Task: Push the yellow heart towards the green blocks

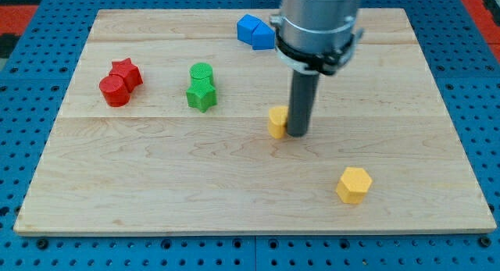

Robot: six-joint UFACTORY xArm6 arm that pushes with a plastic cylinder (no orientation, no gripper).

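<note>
worktop (234,185): pale wood board on blue pegboard;
my tip (298,135): touching yellow heart (276,122) from the view's right;
claw: none, just a rod;
green blocks (201,86): view's left of heart

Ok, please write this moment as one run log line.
my tip: touching yellow heart, on its right | green blocks: up-left, apart | push: unfinished

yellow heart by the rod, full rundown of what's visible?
The yellow heart is a small, matte, plastic-looking block lying flat on the wooden board, near its middle. Its right side is hidden behind the rod, so the heart outline is hard to confirm. My tip sits against its right side. The green blocks lie apart, up-left.
</note>
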